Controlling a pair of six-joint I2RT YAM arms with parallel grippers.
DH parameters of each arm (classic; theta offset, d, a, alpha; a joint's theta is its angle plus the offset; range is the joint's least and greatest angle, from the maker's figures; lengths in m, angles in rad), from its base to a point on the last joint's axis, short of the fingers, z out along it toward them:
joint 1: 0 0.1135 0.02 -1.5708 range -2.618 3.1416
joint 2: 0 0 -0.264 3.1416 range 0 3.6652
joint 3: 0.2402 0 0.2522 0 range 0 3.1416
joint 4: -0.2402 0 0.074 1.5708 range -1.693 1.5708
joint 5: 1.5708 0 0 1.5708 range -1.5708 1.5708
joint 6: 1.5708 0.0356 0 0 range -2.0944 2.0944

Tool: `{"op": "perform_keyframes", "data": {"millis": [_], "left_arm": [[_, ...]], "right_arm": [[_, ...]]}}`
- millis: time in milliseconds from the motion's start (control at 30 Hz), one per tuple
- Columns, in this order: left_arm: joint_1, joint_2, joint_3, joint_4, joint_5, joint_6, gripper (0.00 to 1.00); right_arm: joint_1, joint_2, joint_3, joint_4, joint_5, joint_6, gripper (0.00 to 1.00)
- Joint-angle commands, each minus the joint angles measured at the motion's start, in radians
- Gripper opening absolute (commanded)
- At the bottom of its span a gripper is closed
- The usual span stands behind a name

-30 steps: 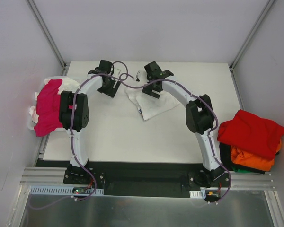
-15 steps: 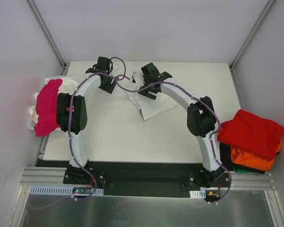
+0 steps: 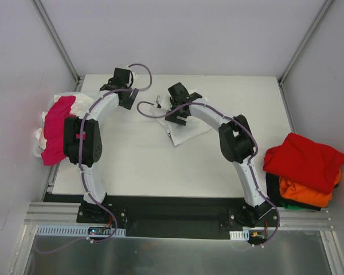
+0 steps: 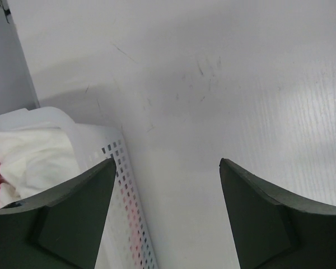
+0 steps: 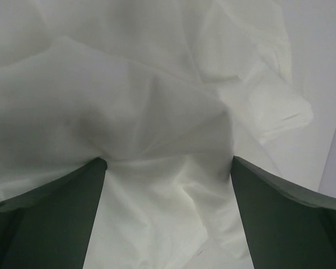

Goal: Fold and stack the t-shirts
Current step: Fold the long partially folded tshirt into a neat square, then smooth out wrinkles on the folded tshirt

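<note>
Right tool [image 5: 168, 162] is bearing down on the white t-shirt [image 3: 189, 130], fingers standing wide apart, tips sinking into soft wrinkled cloth that is puckering between them, nothing clamped. Shirt is lying rumpled near the middle of the worktop's [image 3: 160, 166] far edge, long axis slanting against the edges. Left tool [image 4: 168, 165] is hovering with fingers apart, gripping nothing, over scuffed matte surface by the far-left corner, beside a perforated white plastic basket [image 4: 123, 179].
</note>
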Motion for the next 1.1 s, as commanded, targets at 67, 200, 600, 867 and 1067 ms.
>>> {"op": "perform_keyframes", "data": {"millis": [67, 200, 600, 867, 1067], "left_arm": [[0.000, -0.103, 0.002, 0.081, -0.045, 0.026, 0.76], [0.000, -0.103, 0.004, 0.085, -0.042, 0.025, 0.76], [0.000, -0.143, -0.024, 0.098, -0.033, 0.023, 0.76], [0.000, -0.186, -0.025, 0.098, 0.038, -0.030, 0.77], [-0.017, -0.230, -0.062, 0.077, 0.159, -0.030, 0.79]], "right_arm": [[0.045, -0.032, -0.083, 0.080, -0.047, -0.071, 0.96], [0.092, -0.073, -0.151, 0.123, 0.020, -0.129, 0.96], [0.230, -0.275, -0.338, 0.178, 0.155, -0.134, 0.96], [0.253, -0.374, -0.346, 0.253, 0.360, -0.083, 0.96], [0.136, -0.438, -0.237, 0.100, 0.341, 0.094, 0.96]]}}
